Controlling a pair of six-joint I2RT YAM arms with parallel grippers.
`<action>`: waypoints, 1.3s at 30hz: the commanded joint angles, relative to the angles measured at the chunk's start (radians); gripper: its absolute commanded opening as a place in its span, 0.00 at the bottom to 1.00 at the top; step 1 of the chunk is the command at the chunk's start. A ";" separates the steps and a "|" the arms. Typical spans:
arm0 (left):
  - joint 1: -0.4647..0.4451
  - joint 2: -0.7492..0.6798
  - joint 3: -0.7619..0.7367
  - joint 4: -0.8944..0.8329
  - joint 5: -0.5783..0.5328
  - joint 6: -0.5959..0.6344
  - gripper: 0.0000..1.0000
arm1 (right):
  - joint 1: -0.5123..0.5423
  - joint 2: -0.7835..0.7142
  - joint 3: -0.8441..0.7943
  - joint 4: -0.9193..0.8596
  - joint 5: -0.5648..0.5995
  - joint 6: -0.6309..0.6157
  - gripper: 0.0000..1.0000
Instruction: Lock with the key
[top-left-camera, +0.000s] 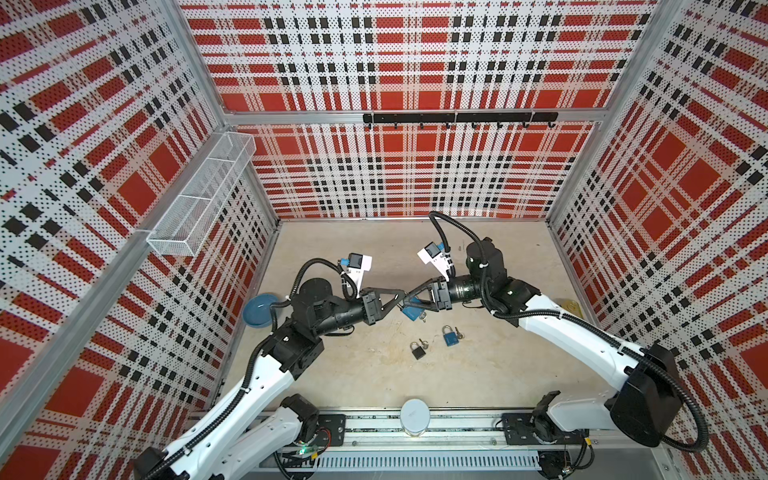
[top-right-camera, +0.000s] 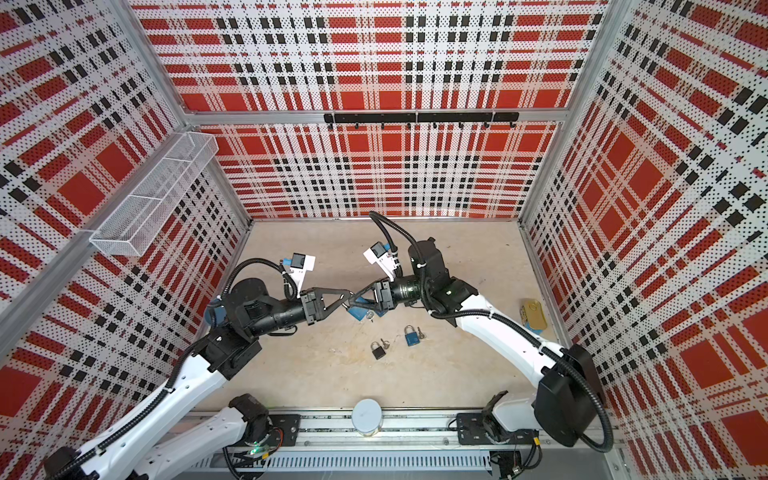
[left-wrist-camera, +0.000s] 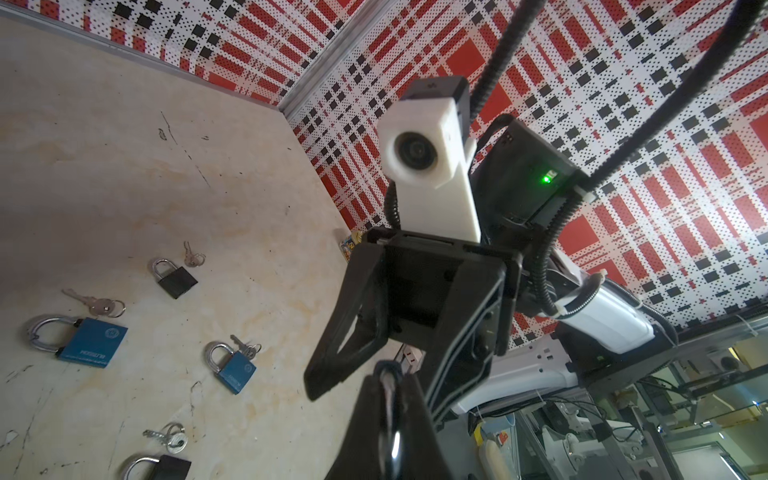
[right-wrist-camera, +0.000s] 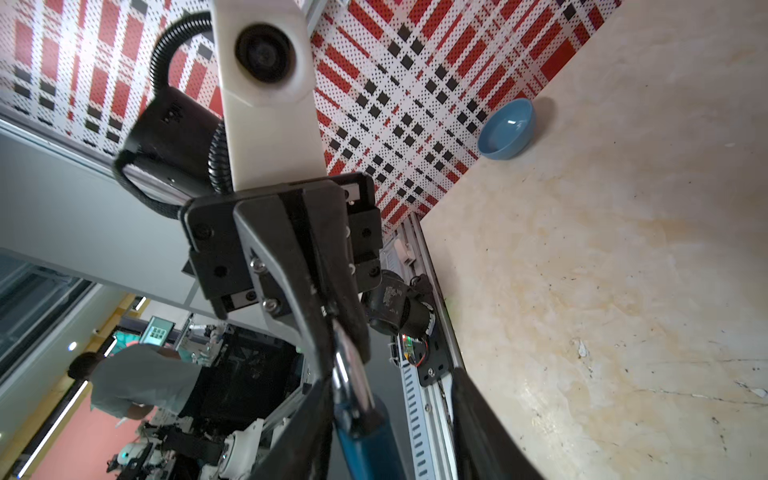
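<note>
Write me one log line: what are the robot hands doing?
left gripper: shut on shackle of blue padlock | right gripper: open around padlock body | key: at padlock body

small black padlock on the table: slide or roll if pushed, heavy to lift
The small black padlock lies flat, so it would probably slide, not roll. It looks like solid metal: likely rigid and heavy for its size. The small silver keys beside it might shift too.

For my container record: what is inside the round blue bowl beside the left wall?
Only a light reflection shows inside the round blue bowl in the right wrist view. In a top view the left arm's black cable covers one edge.
</note>
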 joint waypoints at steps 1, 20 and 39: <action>0.037 -0.022 0.048 0.022 0.074 0.004 0.00 | -0.035 -0.038 -0.068 0.237 -0.021 0.124 0.46; 0.121 -0.034 0.073 0.037 0.091 -0.041 0.00 | -0.046 -0.025 -0.193 0.549 -0.124 0.309 0.33; 0.147 -0.038 0.067 0.095 0.049 -0.097 0.00 | -0.033 0.008 -0.196 0.591 -0.149 0.341 0.27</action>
